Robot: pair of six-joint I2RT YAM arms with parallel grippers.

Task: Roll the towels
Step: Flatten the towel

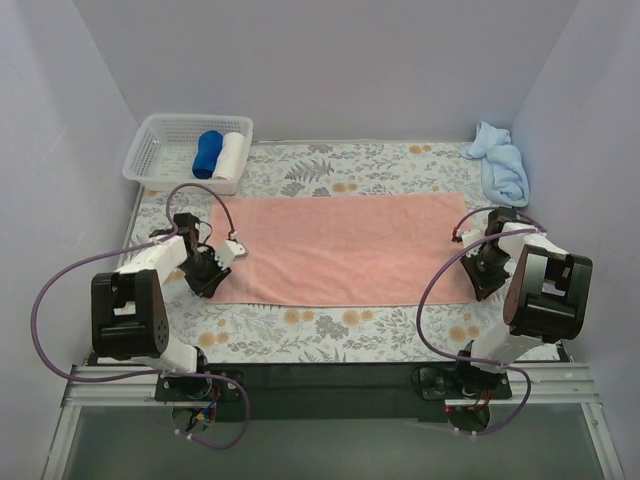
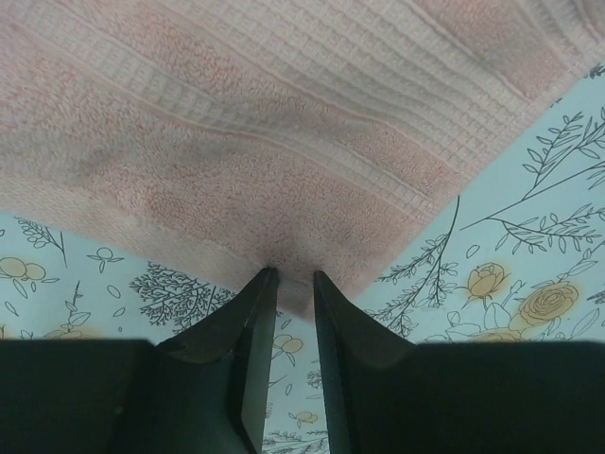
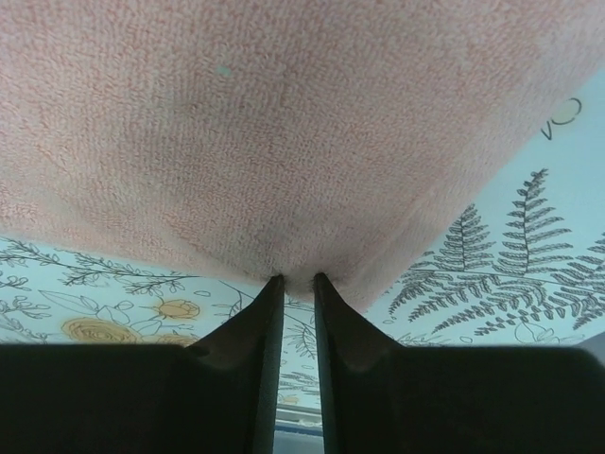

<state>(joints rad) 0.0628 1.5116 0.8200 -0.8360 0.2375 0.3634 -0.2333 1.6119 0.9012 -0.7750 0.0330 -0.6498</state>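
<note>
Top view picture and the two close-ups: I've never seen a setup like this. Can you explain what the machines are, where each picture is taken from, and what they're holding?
Those are two robot arms bolted at the near edge of a table. The wide picture comes from a fixed camera above and behind them. Each close-up comes from a camera on one wrist, looking out along that arm's two dark fingers.

On the flower-patterned table a pink towel lies spread flat. A light blue towel sits crumpled in the far right corner. A white basket at the far left holds a dark blue roll and a white roll.

The left gripper and the right gripper each pinch a near corner of the pink towel.
</note>
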